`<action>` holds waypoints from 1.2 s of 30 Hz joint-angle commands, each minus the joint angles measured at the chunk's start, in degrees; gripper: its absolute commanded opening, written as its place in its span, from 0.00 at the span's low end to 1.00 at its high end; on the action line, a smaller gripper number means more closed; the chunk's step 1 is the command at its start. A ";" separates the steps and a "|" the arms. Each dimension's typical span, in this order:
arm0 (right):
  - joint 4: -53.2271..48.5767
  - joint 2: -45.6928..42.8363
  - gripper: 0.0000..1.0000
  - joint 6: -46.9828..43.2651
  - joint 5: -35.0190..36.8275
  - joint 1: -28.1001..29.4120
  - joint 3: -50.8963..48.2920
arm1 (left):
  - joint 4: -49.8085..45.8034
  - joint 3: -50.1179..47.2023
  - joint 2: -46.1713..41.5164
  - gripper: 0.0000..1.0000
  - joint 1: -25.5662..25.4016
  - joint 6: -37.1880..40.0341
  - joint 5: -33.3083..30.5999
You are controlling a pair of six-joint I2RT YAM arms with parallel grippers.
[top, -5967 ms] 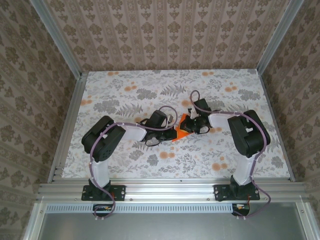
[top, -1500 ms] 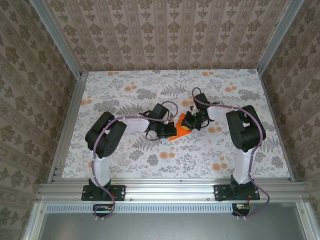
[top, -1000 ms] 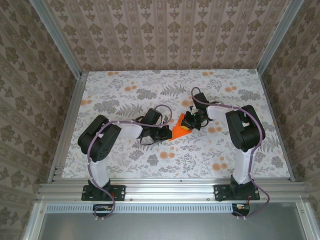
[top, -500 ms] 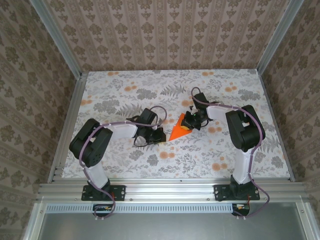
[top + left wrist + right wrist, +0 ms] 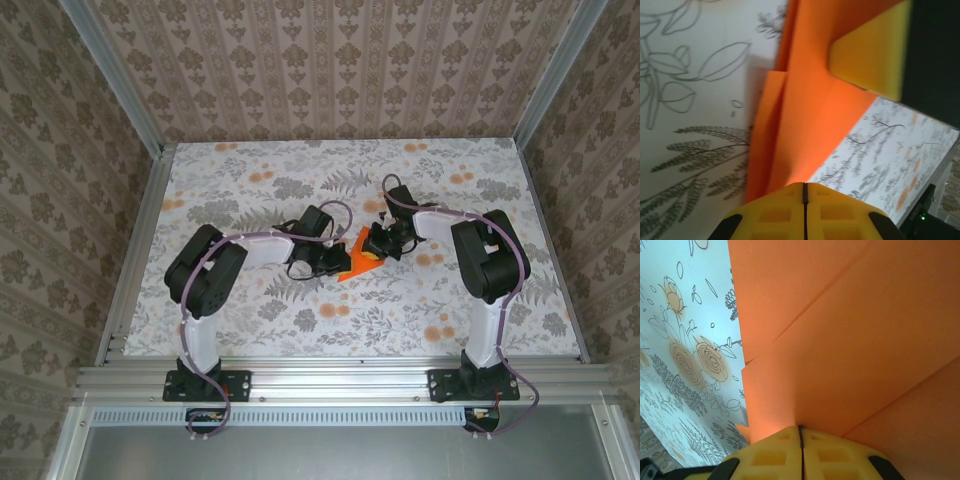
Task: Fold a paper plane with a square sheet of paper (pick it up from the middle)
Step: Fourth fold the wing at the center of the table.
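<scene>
Table: one, floral print. The top view takes in its whole surface; the wrist views give patches of print beside the paper.
Arms: two, left arm and right arm, seen whole from the top, both reaching inward to mid-table.
Orange paper: one piece, folded to a pointed wedge, lying on the table between the two grippers and just ahead of each. The wrist views show overlapping layers and crease edges that the top view cannot resolve.
Left gripper: one. Jaws pressed together, seam line visible, nothing seen between them; paper directly ahead of the tips.
Right gripper: one. Jaws closed tight, tips against the paper. The left wrist view adds its yellow finger lying on the paper's far part.
</scene>
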 commanded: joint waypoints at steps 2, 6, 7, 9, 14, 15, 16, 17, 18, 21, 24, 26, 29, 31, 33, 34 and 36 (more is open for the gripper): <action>-9.63 8.10 0.08 -0.03 18.64 -0.55 -4.69 | -4.52 1.17 1.19 0.06 -0.11 -0.54 -1.61; -9.89 8.21 0.08 -0.01 18.77 -0.53 -4.47 | -6.49 0.13 1.28 0.05 -0.20 0.41 -1.31; -9.96 8.26 0.08 -0.07 18.85 -0.57 -4.45 | -7.07 -0.27 1.10 0.05 -0.15 0.66 -1.25; -10.02 8.39 0.08 -0.10 19.00 -0.57 -4.34 | -8.38 -1.21 0.77 0.03 -0.10 1.76 -0.46; -10.02 8.38 0.08 -0.18 19.46 -0.57 -4.36 | -11.58 -3.45 -0.48 0.02 0.14 4.19 0.53; -9.98 8.48 0.08 -0.18 19.52 -0.58 -4.42 | -12.24 -3.80 -0.65 0.02 0.21 4.63 0.58; -10.01 8.50 0.08 -0.14 19.49 -0.56 -4.35 | -12.52 -4.03 -0.83 0.01 0.34 4.85 0.66; -10.02 8.49 0.08 -0.23 19.52 -0.57 -4.32 | -12.83 -4.27 -1.08 0.01 0.36 4.93 0.62; -10.00 8.46 0.08 -0.19 19.57 -0.53 -4.34 | -12.94 -4.46 -1.24 0.01 0.30 5.16 0.67; -9.96 8.49 0.08 -0.20 19.49 -0.57 -4.22 | -13.55 -5.04 -1.86 0.01 0.30 5.57 0.63; -10.02 8.57 0.08 -0.29 19.52 -0.58 -4.04 | -14.13 -5.88 -2.49 0.01 0.30 5.79 0.29; -10.00 8.50 0.08 -0.35 19.28 -0.58 -4.01 | -14.42 -6.32 -3.24 0.01 0.30 6.18 0.13; -11.85 7.75 0.10 -0.91 17.93 -0.48 -3.25 | -14.62 -5.53 -5.34 0.03 0.55 6.54 -0.57; -11.87 6.09 0.11 -1.84 16.30 -0.35 -2.27 | -14.13 -4.12 -7.43 0.06 0.73 6.29 -0.90; -11.57 3.16 0.14 -2.89 14.07 -0.23 -1.03 | -13.92 -2.33 -9.76 0.13 1.00 6.06 -1.84; -11.20 1.36 0.16 -3.33 12.95 -0.25 -0.42 | -13.92 -1.71 -10.65 0.16 1.18 5.96 -2.59; -10.61 -2.13 0.21 -3.91 8.78 -0.24 0.85 | -14.30 -0.68 -12.40 0.22 1.73 5.14 -4.75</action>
